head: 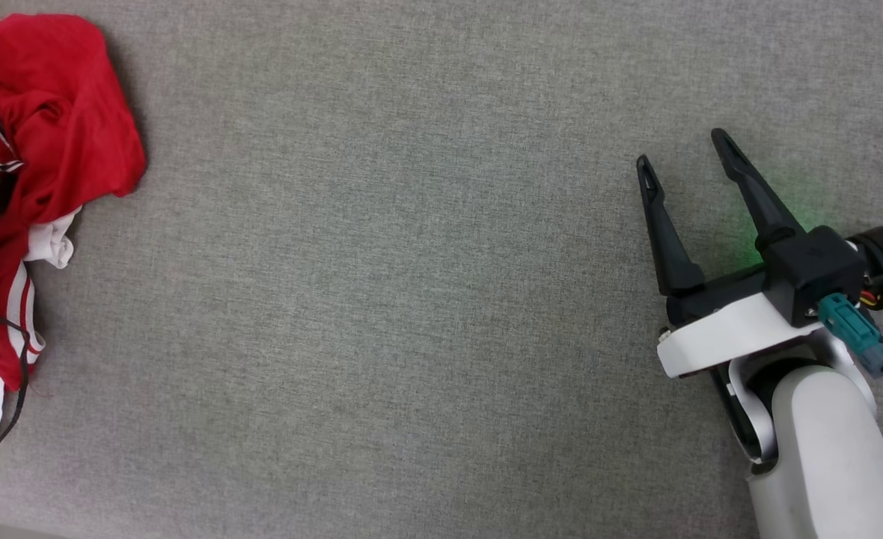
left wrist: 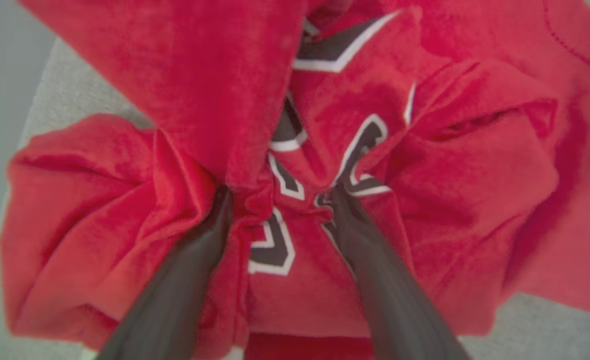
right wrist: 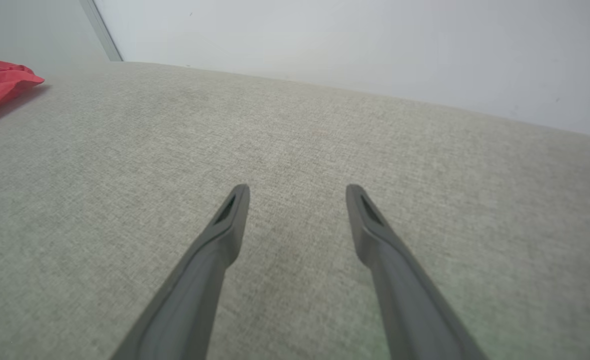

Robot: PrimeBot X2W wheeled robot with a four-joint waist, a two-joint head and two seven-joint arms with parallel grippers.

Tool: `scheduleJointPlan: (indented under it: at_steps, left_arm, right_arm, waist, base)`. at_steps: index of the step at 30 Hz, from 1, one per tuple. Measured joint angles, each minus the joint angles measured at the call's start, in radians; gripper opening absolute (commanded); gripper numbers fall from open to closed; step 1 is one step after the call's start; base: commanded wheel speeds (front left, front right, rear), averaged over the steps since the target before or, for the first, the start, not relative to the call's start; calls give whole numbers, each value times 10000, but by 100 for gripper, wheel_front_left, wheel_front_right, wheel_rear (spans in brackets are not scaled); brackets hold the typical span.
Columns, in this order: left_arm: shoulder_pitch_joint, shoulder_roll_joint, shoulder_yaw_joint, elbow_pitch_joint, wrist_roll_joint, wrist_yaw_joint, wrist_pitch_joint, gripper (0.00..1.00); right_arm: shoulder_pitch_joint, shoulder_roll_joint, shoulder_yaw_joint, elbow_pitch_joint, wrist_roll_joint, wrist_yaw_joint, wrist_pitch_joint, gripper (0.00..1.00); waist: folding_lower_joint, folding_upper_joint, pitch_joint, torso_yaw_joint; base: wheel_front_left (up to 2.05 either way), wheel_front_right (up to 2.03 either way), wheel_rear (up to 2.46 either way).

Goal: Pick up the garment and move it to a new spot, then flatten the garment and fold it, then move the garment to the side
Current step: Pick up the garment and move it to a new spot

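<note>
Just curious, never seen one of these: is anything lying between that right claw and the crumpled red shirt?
Nothing visible. Bare grey fabric surface lies between the right gripper and the garment at the robot's far left. The left gripper stands open, fingers pressed into its folds.

Open surface (head: 411, 299) — garment (head: 45, 112) at left

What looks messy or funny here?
The red jersey T-shirt with white stripes lies crumpled in a heap at the left edge of the grey fabric surface, black lettering creased. The left gripper presses its open fingers into the folds.
</note>
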Motion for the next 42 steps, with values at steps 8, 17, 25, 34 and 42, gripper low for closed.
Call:
scheduleJointPlan:
  at_steps: [8,17,25,34,42]
  left_arm:
    - [-144,96,-608,617,56,-12,-1104,0]
    - [-1323,274,-773,1651,1363,328,-4721,0]
    - [-2096,48,-1191,1689,2334,474,-7453,0]
    - [-2318,-1264,-1908,777,2905,623,-8623,0]
    - [-1176,-3039,-2828,-759,2978,610,-8744,0]
  right_arm:
    - [-59,0,-29,242,59,0,-86,100]
    - [419,0,-226,527,403,0,-311,100]
    - [1054,0,-608,612,965,0,-523,100]
    - [1783,-2,-961,443,1306,0,-516,100]
    - [2129,0,-918,385,1526,0,-430,100]
  waist:
    - [0,0,-374,-66]
    - [-1,0,-1550,-3]
    - [-2,0,-2981,-29]
    - [-4,0,-4262,-573]
    - [-4,0,-4765,-1705]
  base:
    - [0,0,0]
    - [0,0,0]
    - [0,0,0]
    - [0,0,0]
    - [0,0,0]
